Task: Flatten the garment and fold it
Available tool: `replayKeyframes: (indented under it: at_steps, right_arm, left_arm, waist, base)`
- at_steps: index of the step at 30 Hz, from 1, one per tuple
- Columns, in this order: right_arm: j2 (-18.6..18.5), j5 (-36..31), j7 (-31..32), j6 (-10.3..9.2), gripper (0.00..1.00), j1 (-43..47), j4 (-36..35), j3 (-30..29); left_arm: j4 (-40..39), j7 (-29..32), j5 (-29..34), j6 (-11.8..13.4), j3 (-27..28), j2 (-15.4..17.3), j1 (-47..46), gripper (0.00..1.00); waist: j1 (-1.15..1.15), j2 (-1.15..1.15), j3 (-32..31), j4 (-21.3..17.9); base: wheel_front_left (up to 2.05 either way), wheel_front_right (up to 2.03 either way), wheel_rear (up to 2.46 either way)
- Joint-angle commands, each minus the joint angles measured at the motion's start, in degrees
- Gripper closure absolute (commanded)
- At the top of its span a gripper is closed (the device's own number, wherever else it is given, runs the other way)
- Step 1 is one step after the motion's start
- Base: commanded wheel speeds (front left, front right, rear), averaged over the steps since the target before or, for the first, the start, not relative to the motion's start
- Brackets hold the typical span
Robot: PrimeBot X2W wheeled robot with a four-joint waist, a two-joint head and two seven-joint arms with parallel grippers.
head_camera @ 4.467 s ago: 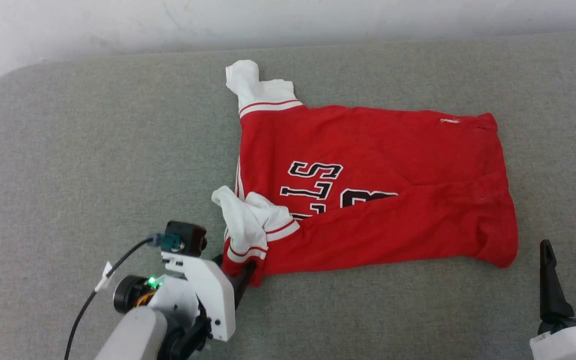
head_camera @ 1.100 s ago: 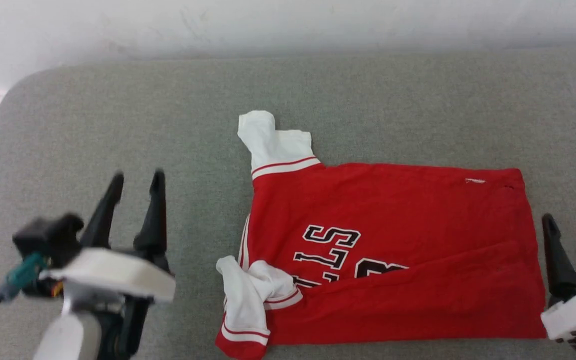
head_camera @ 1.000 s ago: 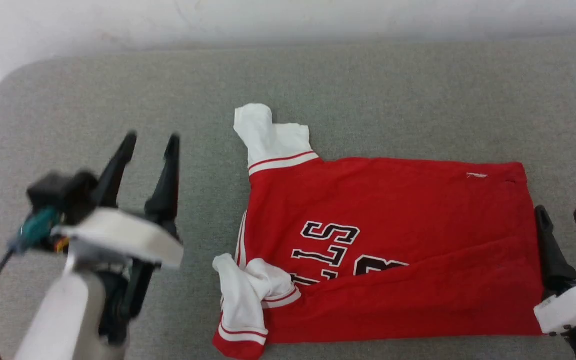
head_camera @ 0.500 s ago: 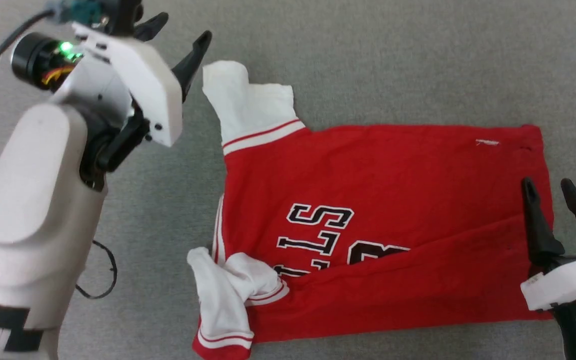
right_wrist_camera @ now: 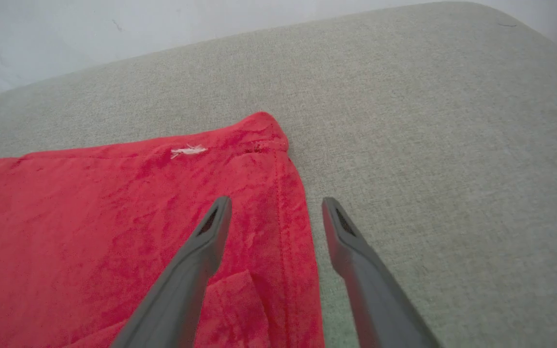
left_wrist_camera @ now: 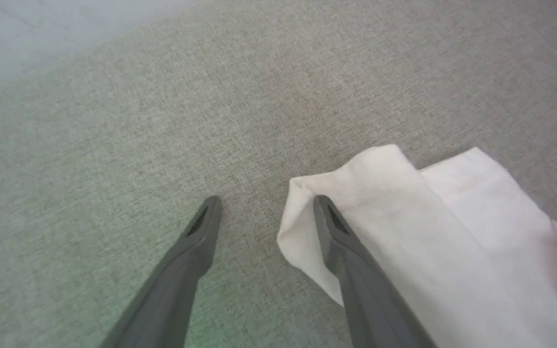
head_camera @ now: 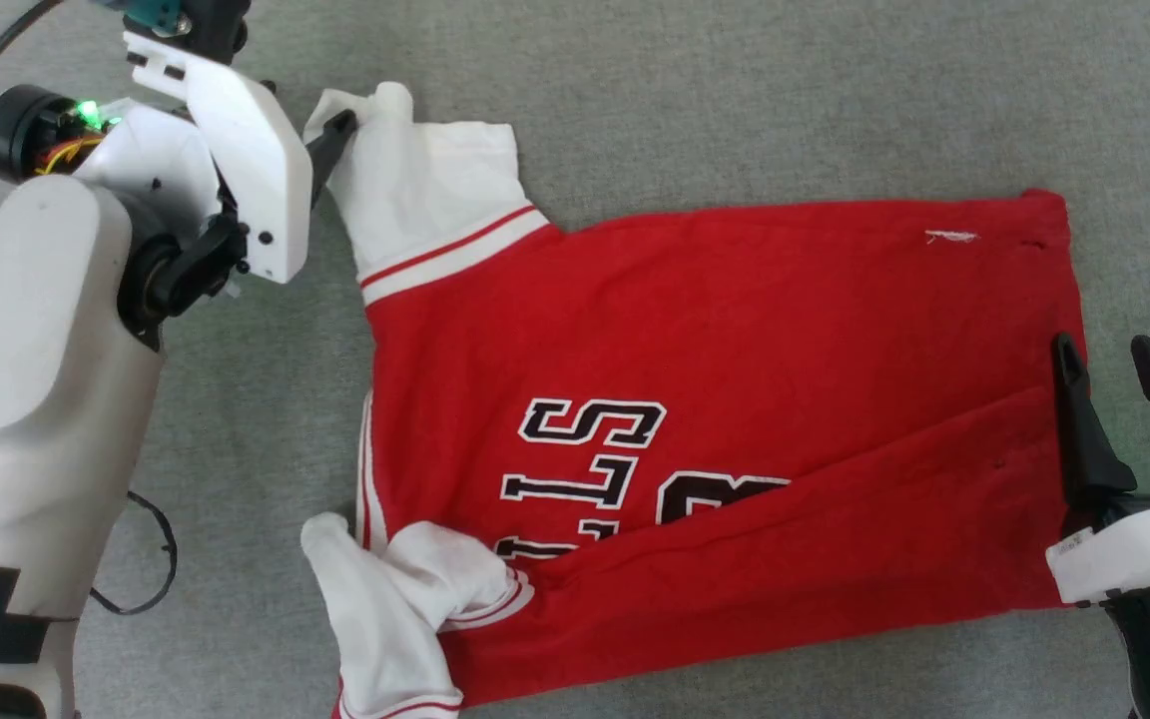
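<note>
1. The grey padded surface [head_camera: 735, 90] lies under both claws and runs on past their fingertips to a pale wall [right_wrist_camera: 114, 29].
2. The garment [head_camera: 735, 340] lies spread on it between the two claws. Its sleeve end is at the left claw and its hem end is at the right claw. The long edge nearer the robot is folded over onto the chest.
3. The left arm [head_camera: 36, 330], pale and thick, reaches forward beside the sleeve end. Its wrist is turned inward so the fingers point at the far sleeve.
4. The left claw [left_wrist_camera: 266, 200] is spread wide and grips nothing. One finger hangs over bare grey padding. The other lies over the folded edge of the far white sleeve [left_wrist_camera: 428, 241], whose corner sits in the gap between the fingers. I cannot tell whether that finger presses the cloth.
5. The right claw [right_wrist_camera: 277, 200] is spread just as wide and is empty, fingers pointing forward and low. It straddles the hem, with the inner finger above red cloth and the outer above the padding just beside it.
6. The near sleeve [head_camera: 385, 599] lies crumpled at the same end as the left claw, well back from its tips.
7. The black letters [head_camera: 590, 449] sit between the claws, nearer the left one, partly under the fold.
8. A white fleck [right_wrist_camera: 189, 151] lies ahead of the right claw's inner fingertip.
</note>
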Motion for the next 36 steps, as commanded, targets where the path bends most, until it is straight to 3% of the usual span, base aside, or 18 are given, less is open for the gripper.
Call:
replayKeyframes:
  at_steps: [1,5,6,8,19,29,36]
  right_arm:
    - [0.0,0.15,-0.24,-0.04,0.0,-0.59,-0.15,-0.17]
    - [0.0,0.21,-0.07,-0.04,0.0,-0.67,-0.51,-0.56]
    - [0.0,0.17,0.09,-0.04,0.0,-0.77,-0.67,-0.7]
    - [0.0,-0.17,0.45,-0.04,0.0,-1.11,-1.17,-0.99]
    - [-1.07,-5.93,8.01,-0.04,0.0,-10.8,-7.33,0.48]
    - [-5.01,-6.11,28.18,-0.04,0.0,-19.93,2.76,-1.92]
    - [-5.44,-6.77,33.16,-0.04,0.0,-21.5,6.67,-1.38]
  left_arm:
    - [0.59,0.3,-0.42,-0.12,0.22,0.27,-0.86,0.0]
    - [2.52,4.82,-2.67,-0.11,-0.45,0.09,-0.05,0.0]
    - [2.48,5.79,-3.05,-0.14,-0.8,0.21,0.16,0.5]
    - [2.2,6.8,-4.01,-0.19,-1.04,0.26,0.64,1.0]
    - [-0.77,3.67,-5.7,-0.31,-1.53,0.31,2.53,1.0]
    - [-1.96,2.36,-5.97,-0.34,-2.24,-0.28,2.03,1.0]
    - [-1.99,2.16,-6.06,-0.34,-2.6,-0.42,1.58,1.0]
  waist:
    - [0.0,0.0,1.17,-0.96]
    - [0.0,0.0,1.78,-1.09]
    - [0.0,0.0,1.89,-1.05]
    - [0.0,0.0,2.02,-0.9]
    - [0.0,0.0,0.4,1.09]
    - [0.0,0.0,1.01,2.54]
    - [0.0,0.0,1.64,2.92]
  base:
    - [0.0,0.0,0.0]
    - [0.0,0.0,0.0]
    - [0.0,0.0,0.0]
    - [0.0,0.0,0.0]
    - [0.0,0.0,0.0]
    - [0.0,0.0,0.0]
    - [0.0,0.0,0.0]
